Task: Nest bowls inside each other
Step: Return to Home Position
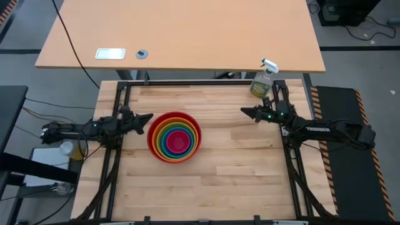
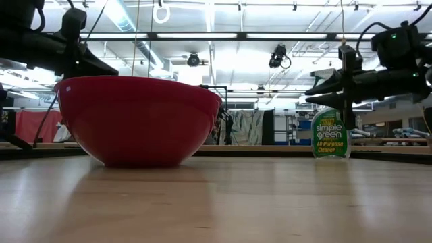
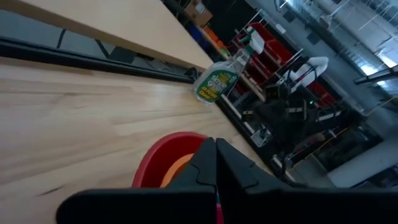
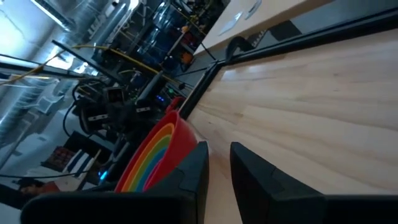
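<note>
The bowls (image 1: 175, 136) sit nested in one stack at the table's middle. The red one (image 2: 138, 118) is outermost and rests on its base. Orange, green, blue and pink rings show inside it. My left gripper (image 1: 150, 117) is shut and points level toward the right, just left of the red rim (image 3: 165, 158) and slightly above it. My right gripper (image 1: 244, 112) points level toward the left, well right of the stack. Its fingers (image 4: 214, 165) stand a little apart with nothing between them.
A clear spray bottle with a green label (image 1: 262, 80) stands at the table's far right corner, just behind my right arm; it shows too in the low view (image 2: 331, 133). Bare wood lies in front of the stack and to its right.
</note>
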